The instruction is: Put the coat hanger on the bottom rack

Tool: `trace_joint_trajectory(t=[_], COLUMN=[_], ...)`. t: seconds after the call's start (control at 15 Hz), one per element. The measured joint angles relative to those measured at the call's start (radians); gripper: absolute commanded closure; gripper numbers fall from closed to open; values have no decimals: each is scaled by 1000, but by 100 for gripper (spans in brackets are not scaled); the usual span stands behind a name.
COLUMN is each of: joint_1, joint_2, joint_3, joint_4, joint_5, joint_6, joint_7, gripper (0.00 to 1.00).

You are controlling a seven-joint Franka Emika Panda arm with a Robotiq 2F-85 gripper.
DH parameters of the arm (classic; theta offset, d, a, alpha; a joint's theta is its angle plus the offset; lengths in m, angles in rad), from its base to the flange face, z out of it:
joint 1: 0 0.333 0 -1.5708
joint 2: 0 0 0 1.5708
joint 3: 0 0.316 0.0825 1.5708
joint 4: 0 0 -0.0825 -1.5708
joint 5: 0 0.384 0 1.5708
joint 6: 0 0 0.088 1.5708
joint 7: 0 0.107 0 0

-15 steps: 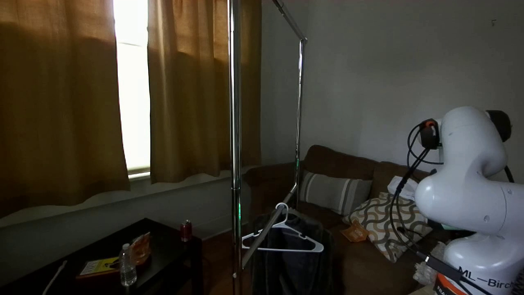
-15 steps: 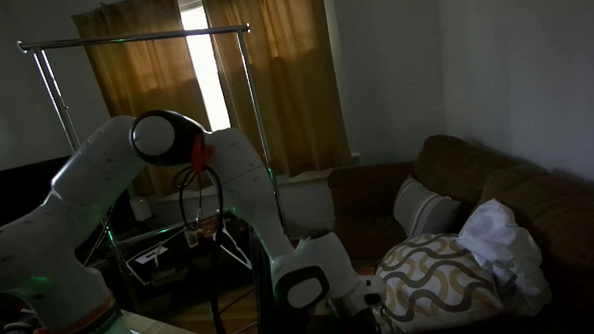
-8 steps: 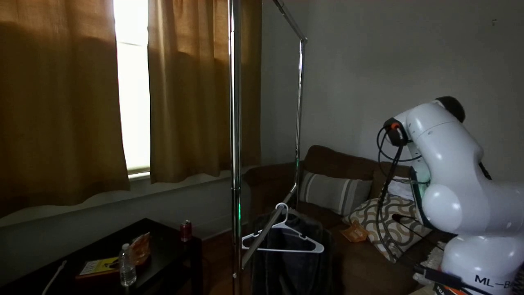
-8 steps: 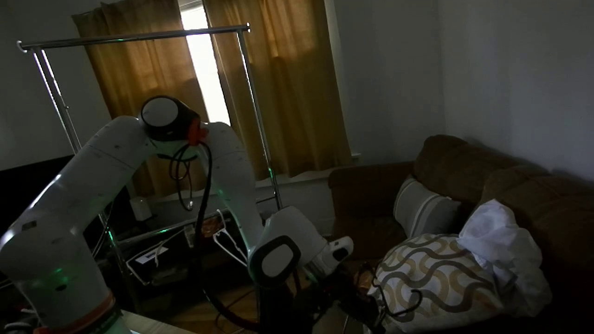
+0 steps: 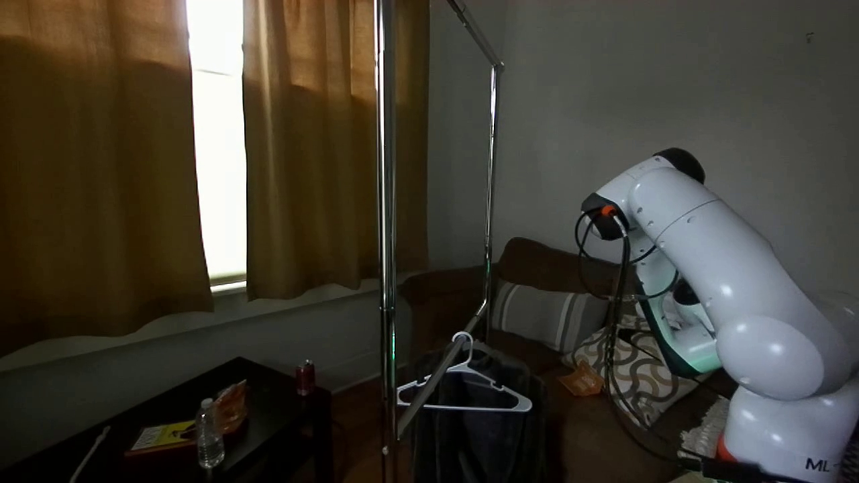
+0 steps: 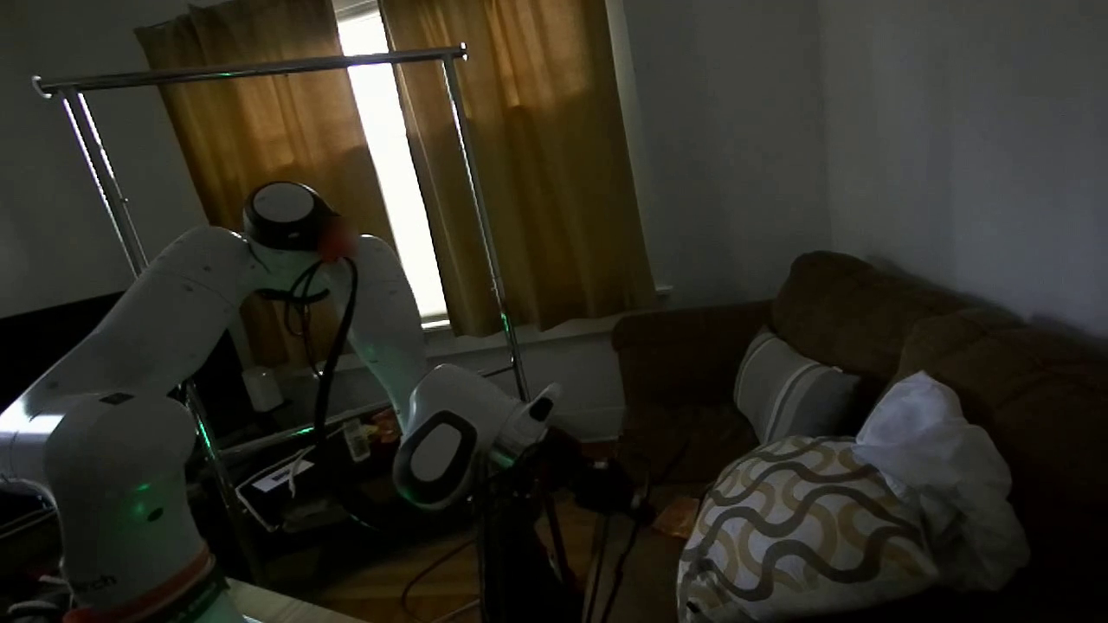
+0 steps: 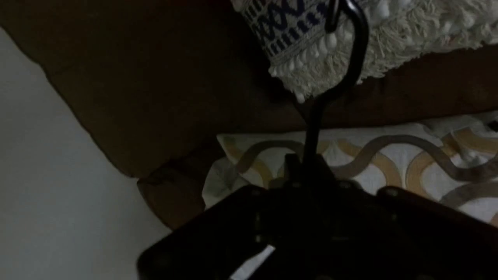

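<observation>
- While the white plastic hanger (image 5: 473, 408) already hangs from the low rail (image 5: 435, 382) of the garment stand (image 5: 386, 201), the piece to place seems, in my judgement, to be the black coat hanger (image 7: 338, 89) in the wrist view.
- The gripper (image 7: 306, 167) is closed around that hanger's neck, the hook reaching toward 1 o'clock; its body is lost in shadow.
- In an exterior view the low rail lies at about 9 o'clock from the gripper, well apart from it.
- The step in hand, I judge, is the carry: swing the arm (image 5: 718, 248) across with the hook above the low rail, and ignore the top rail (image 6: 260, 71).
- Turn the wrist so the hook's plane crosses the rail and its mouth, now facing roughly 7 o'clock in the wrist view, points down.
- Aim for the stretch at 7 o'clock from the white hanger's hook in an exterior view, away from the dark garment (image 5: 496, 443); the two hangers could otherwise tangle.
- Go slowly near the stand's upright, where the looped cable (image 6: 325, 381) might snag.
- Release only once the rail bears the weight, then back straight off.
</observation>
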Motion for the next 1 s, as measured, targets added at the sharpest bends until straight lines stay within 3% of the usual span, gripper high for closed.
trace_joint_trajectory(t=[0.4,0.67,0.73,1.0], joint_1=[244,361,381,373], joint_2=[2,2,2,0], joint_3=[2,33,46,61], joint_4=[-115,-134,-134,-126], joint_5=[199,292,308,315], joint_6=[206,300,316,318], joint_7=[-95,-179,-198,-204], gripper=[98,98,91,91])
